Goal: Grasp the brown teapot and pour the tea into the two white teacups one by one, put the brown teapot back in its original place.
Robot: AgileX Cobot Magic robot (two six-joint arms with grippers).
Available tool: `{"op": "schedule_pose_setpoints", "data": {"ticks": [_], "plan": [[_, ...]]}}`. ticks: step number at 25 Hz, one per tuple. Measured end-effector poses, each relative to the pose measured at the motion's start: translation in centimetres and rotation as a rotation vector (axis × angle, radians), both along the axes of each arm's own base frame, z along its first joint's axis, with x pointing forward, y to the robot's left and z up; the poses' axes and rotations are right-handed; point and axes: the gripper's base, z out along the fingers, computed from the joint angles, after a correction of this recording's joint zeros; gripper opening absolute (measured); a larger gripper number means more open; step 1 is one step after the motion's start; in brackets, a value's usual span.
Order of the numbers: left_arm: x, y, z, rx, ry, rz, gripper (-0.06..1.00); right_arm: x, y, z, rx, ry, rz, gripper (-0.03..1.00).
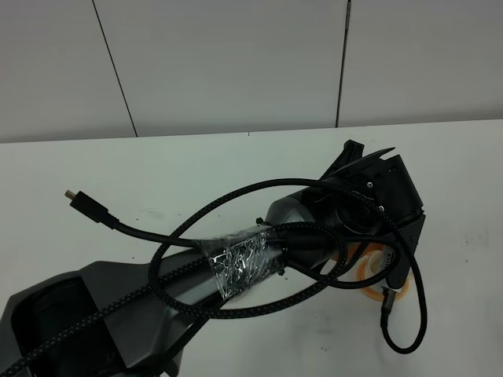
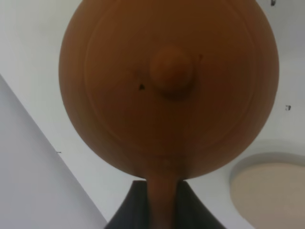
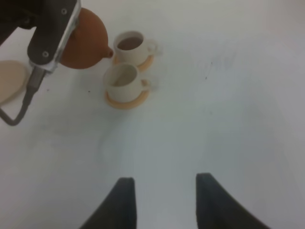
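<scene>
Jaws on the left gripper (image 2: 162, 215) are clamped tight on the loop handle (image 2: 162, 191) of the brown teapot (image 2: 119, 119), so that arm's definitely got hold of the pot. The left wrist view looks straight onto the lid, with the knob (image 2: 171, 71) in the middle and the handle running back between the two dark fingers (image 2: 126, 214). The pale beige trivet (image 2: 271, 191) lies on the white table (image 3: 214, 119) just beside the pot, not under it.

In the right wrist view the teapot's spout (image 3: 109, 53) is right at the rim of the farther teacup (image 3: 129, 46), which has dark reddish-brown tea (image 3: 130, 43) in it. The nearer teacup (image 3: 123, 80) sits just beside it, and that one looks empty. Each cup is on its own orange coaster (image 3: 126, 101).

The right gripper (image 3: 164, 200) has its jaws spread wide and nothing between them. It hangs over bare table, well apart from the cups and the pot.

The high camera is mostly blocked by the left arm (image 1: 236, 267) and its cables; only one coaster's edge peeks out.
</scene>
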Motion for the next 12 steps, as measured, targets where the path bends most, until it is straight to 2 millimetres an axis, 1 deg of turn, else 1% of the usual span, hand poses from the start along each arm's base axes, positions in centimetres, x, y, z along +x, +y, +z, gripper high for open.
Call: {"op": "schedule_pose_setpoints", "data": {"ticks": [6,12], "plan": [[0.12,-0.07,-0.91,0.04,-0.001,-0.008,0.17,0.0,0.0,0.0,0.0,0.0,0.0,0.29],[-0.05,-0.36,-0.84,0.066,-0.021,-0.04,0.17,0.0,0.0,0.0,0.001,0.0,0.0,0.29]]}}
